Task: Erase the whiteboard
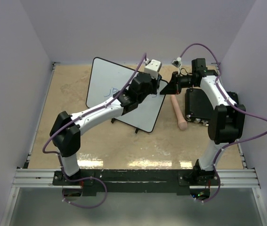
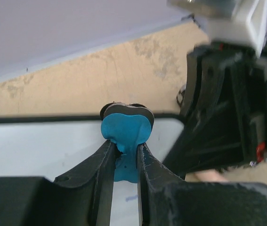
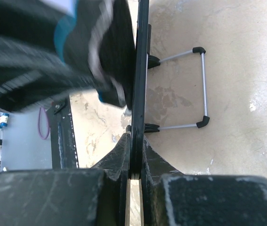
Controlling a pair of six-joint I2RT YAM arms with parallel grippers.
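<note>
The whiteboard stands tilted mid-table on wire feet, with blue handwriting on its face. My left gripper reaches over the board's right part and is shut on a blue eraser, held off the white face near the rim. A small blue mark shows between the fingers. My right gripper is shut on the board's black edge at its right corner, as the right wrist view shows. The wire feet rest on the table.
A black rectangular box lies right of the board, under my right arm. A pinkish cylinder lies between the board and the box. Purple walls close in the table at the back and sides.
</note>
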